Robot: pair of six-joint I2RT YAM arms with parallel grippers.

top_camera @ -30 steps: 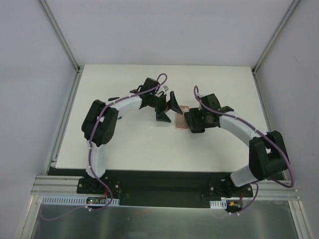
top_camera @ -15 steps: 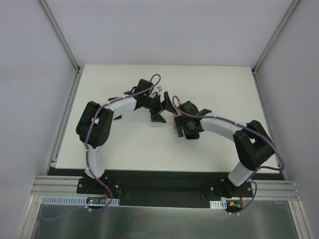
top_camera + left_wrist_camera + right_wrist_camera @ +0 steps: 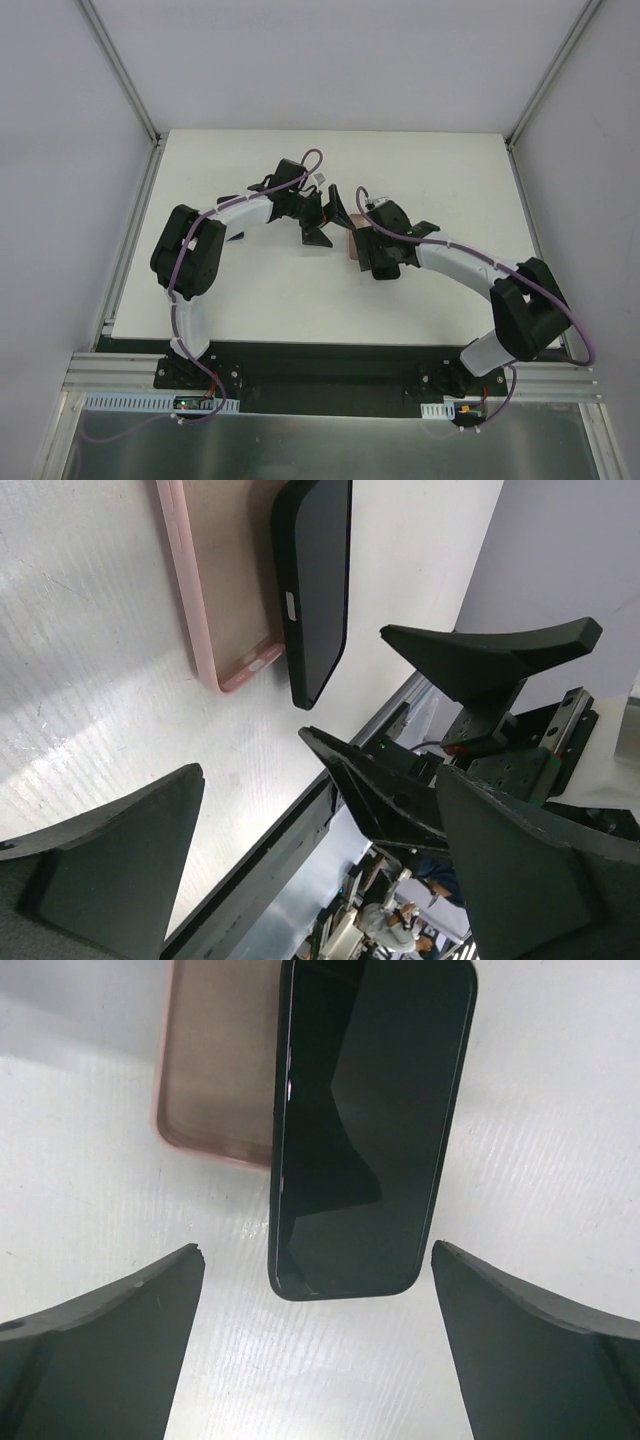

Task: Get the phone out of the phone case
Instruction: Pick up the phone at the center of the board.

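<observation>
The black phone (image 3: 370, 1120) lies glossy face up, its left side overlapping the salmon-pink phone case (image 3: 215, 1060), which shows bare and flat on the white table. My right gripper (image 3: 318, 1250) hovers open just short of the phone's near end, with nothing between its fingers. In the left wrist view the phone (image 3: 318, 580) rests slanted along the case (image 3: 215, 580), one long edge raised. My left gripper (image 3: 320, 772) is open and empty, apart from both. From above, the left gripper (image 3: 330, 218) and right gripper (image 3: 366, 246) face each other over a sliver of case (image 3: 351, 248).
The white table (image 3: 250, 290) is walled by grey panels on three sides, with a metal rail (image 3: 300, 385) along the near edge. The right gripper's fingers (image 3: 400, 810) reach into the left wrist view, close to the left gripper.
The right arm swung left over the case and its jaws spread wider. The left arm drew slightly left, then held still.
</observation>
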